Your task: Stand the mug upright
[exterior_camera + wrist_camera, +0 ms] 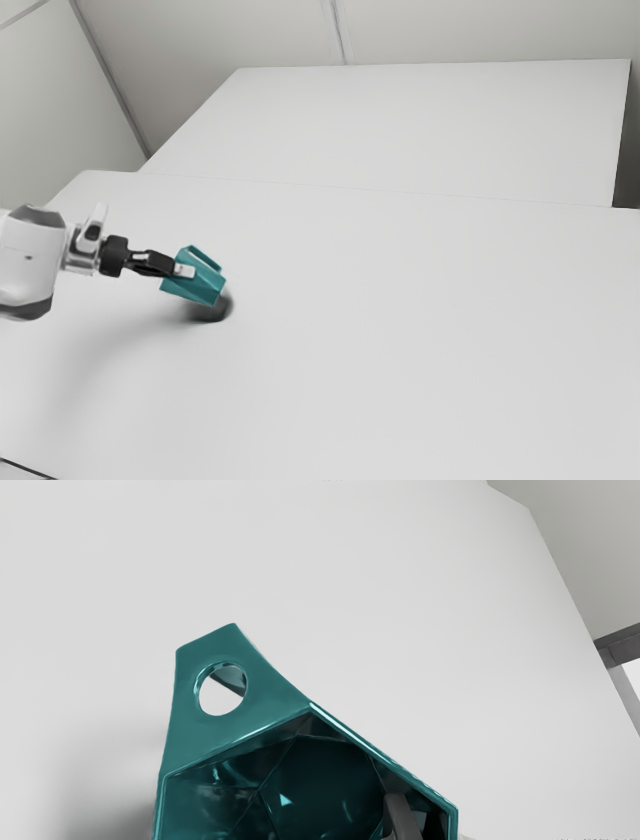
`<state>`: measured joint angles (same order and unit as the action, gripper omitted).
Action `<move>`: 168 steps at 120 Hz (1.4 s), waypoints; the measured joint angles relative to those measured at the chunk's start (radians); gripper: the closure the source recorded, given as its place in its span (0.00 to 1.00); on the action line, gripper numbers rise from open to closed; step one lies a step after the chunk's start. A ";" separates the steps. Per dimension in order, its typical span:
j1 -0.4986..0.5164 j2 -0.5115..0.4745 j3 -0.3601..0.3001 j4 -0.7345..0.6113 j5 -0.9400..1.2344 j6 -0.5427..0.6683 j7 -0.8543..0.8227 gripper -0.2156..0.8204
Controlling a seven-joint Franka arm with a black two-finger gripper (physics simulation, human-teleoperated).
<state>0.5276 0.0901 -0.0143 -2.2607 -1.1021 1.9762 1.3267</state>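
Mug (198, 282) and tool (184, 270) are together over the bench (400, 350), in from the bench's far corner at the exterior view's left. The tool is clamped on the mug's wall: one finger (400, 820) reaches inside the mug, against the inner side of that wall, while the other lies along the outside. The mug is teal and faceted, and it is tilted, not upright. Its open mouth faces back toward the tool, and its base points away and down, toward the exterior view's right. The handle (190, 740) is on the upper side of the tilted mug, and a rounded opening passes through it, with the pale bench top seen beyond. A dark shadow (213, 309) lies on the bench just beneath the base end, with a softer one spreading toward the near edge. Whether the lowest corner of the mug touches the bench cannot be told. The white arm (28, 262) comes in low from the exterior view's left, its black hand roughly level. Behind the bench's far edge, a second pale surface (430, 130) stretches back toward the walls. The wrist view shows a grey frame (622, 642) past the bench's edge.
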 joint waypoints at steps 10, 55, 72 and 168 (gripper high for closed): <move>-0.029 -0.013 0.000 0.014 0.020 0.014 -0.002 0.96; -0.156 -0.068 -0.003 0.108 0.418 0.100 -0.139 0.97; -0.164 -0.085 -0.035 0.113 0.591 0.138 -0.227 0.97; -0.280 -0.249 -0.094 -0.002 1.009 0.242 -0.736 0.97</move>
<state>0.2477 -0.1585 -0.1086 -2.2627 -0.0932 2.2177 0.5906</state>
